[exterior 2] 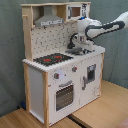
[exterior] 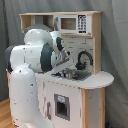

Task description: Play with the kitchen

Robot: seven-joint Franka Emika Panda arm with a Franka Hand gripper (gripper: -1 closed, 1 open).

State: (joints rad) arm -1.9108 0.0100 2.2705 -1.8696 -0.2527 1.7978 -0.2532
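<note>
The kitchen [exterior: 94, 97] [exterior 2: 36, 85] is a toy one of white panels and light wood. In the second exterior view its red-ringed black hob [exterior 2: 52, 59] lies at the left of the counter, with the oven door [exterior 2: 63, 95] below it. The grey sink [exterior: 78, 75] [exterior 2: 86, 51] sits beside the black tap [exterior: 83, 59] [exterior 2: 75, 39], in front of the pegboard back. My gripper [exterior: 68, 70] [exterior 2: 81, 46] hangs low over the sink, close to the tap. In the first exterior view my own white arm hides the hob.
A grey hood [exterior 2: 48, 21] and a toy microwave [exterior: 75, 23] sit on the top shelf, above my wrist. The kitchen stands on a wooden table [exterior 2: 105, 112] before a grey curtain [exterior 2: 10, 55]. My arm's bulky base [exterior: 22, 95] stands in front of the kitchen.
</note>
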